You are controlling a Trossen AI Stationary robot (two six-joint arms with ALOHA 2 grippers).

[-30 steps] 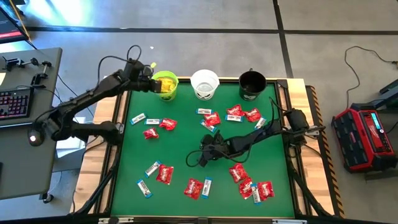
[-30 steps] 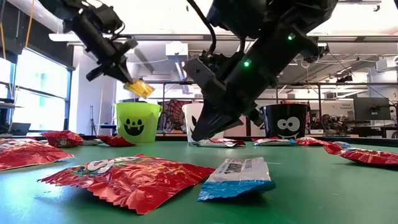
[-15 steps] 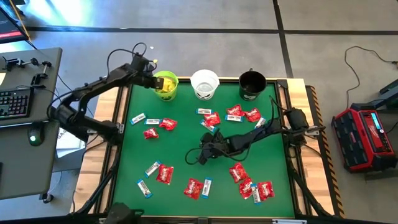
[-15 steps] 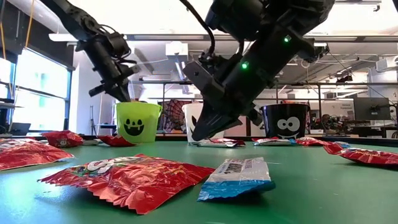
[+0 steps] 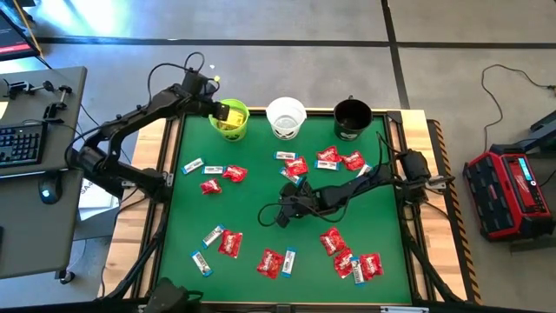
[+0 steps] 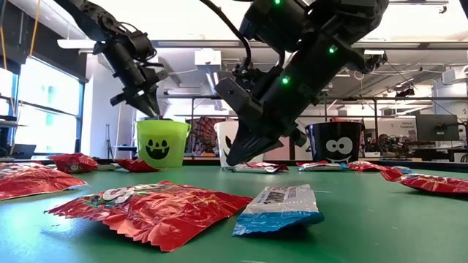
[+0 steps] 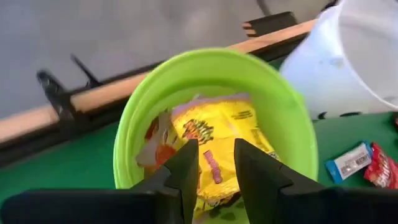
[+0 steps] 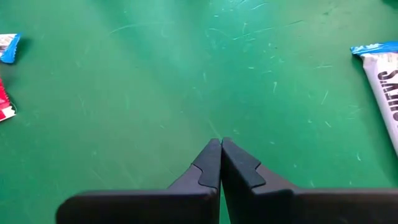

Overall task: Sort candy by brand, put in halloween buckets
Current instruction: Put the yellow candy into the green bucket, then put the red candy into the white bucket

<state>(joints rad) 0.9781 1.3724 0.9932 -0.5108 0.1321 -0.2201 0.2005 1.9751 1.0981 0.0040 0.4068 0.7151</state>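
My left gripper (image 7: 214,155) stands open just above the lime green bucket (image 5: 230,120), fingers pointing down into its mouth. Yellow packets (image 7: 217,127) lie inside that bucket. The white bucket (image 5: 286,117) and the black bucket (image 5: 352,119) stand to its right along the far edge. Red packets (image 5: 296,165) and blue-and-white bars (image 5: 289,257) lie scattered flat on the green mat. My right gripper (image 8: 221,144) is shut, its tip low over bare mat near the table's middle (image 5: 280,213).
A large red packet (image 6: 150,212) and a blue-and-white bar (image 6: 278,208) lie near the table's near edge. Wooden rails (image 5: 417,174) frame the mat. A desk with a keyboard (image 5: 17,143) stands left of the table.
My left gripper, which held a yellow packet above the green bucket, has moved over the bucket's mouth and let go. The packet has dropped into the bucket. My right gripper has stayed shut and low near the table's middle.
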